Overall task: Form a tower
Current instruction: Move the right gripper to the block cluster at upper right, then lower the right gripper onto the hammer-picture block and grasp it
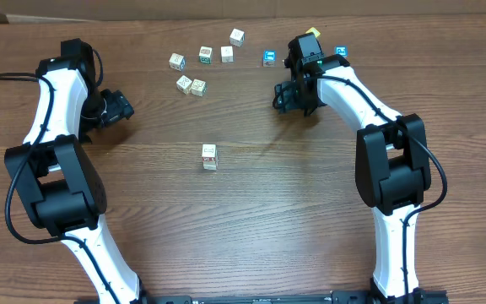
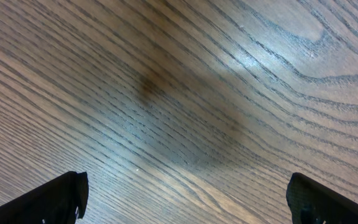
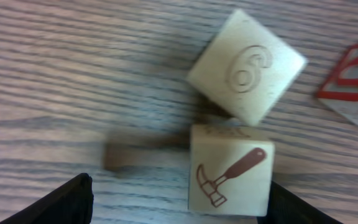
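Hammer cube (image 3: 230, 169) beside tilted six cube (image 3: 247, 65).

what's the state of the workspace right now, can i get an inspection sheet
surface: wooden table, bare grain, no spills seen
job's things: tower stands mid-table, one cube wide
clutter: loose pale cubes at the far side, two blue-faced cubes, a yellow cube
grippers: left gripper open over bare wood; right gripper open around hammer cube
cables: black cable running along the left arm
surroundings: nothing seen
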You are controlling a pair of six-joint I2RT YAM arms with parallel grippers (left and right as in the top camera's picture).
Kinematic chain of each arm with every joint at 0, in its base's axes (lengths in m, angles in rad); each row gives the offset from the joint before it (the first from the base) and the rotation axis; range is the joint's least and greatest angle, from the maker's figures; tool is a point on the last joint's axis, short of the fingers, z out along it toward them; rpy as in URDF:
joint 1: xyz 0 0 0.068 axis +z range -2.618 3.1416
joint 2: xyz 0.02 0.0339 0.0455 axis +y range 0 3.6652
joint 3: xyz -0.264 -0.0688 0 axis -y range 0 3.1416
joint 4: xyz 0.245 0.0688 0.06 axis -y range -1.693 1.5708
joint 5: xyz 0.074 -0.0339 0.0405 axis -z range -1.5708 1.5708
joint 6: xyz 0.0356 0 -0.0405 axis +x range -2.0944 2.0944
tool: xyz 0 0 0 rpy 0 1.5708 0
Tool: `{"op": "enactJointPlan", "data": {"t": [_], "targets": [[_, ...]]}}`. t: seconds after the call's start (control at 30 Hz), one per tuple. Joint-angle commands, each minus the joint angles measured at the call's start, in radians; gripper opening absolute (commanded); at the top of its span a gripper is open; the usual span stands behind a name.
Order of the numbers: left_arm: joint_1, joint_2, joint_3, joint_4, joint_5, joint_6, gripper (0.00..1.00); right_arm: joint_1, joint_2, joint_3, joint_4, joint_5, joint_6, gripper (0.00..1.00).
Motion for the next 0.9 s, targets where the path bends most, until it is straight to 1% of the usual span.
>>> {"op": "enactJointPlan", "data": {"t": [0.0, 0.17, 0.33, 0.37, 0.5, 0.57, 0.8, 0.87], "targets": [[-0.007, 0.012, 0.002, 0.000, -0.005, 0.011, 1.00, 0.029, -0.002, -0.010, 0.008, -0.082, -0.004, 0.77], [-0.006, 0.012, 0.002, 0.001, -0.005, 0.012, 0.99, 0.098, -0.002, -0.011, -0.006, -0.093, 0.012, 0.72], [-0.006, 0.012, 0.002, 0.000, -0.005, 0.012, 1.00, 0.176, -0.002, -0.011, -0.011, -0.089, 0.079, 0.71], [-0.006, 0.012, 0.002, 0.000, -0.005, 0.012, 0.99, 0.189, -0.002, -0.011, -0.011, -0.075, 0.078, 0.72], [-0.007, 0.012, 0.002, 0.000, -0.005, 0.012, 0.99, 0.226, -0.002, -0.011, -0.020, 0.108, 0.078, 0.75], [-0.007, 0.012, 0.002, 0.000, -0.005, 0.012, 0.99, 0.226, -0.002, -0.011, -0.039, 0.160, 0.078, 0.77], [-0.006, 0.012, 0.002, 0.000, -0.005, 0.012, 1.00, 0.153, -0.002, -0.011, -0.105, 0.155, 0.079, 0.79], [-0.007, 0.012, 0.002, 0.000, -0.005, 0.012, 1.00, 0.126, -0.002, -0.011, -0.100, 0.155, 0.077, 0.83]]}}
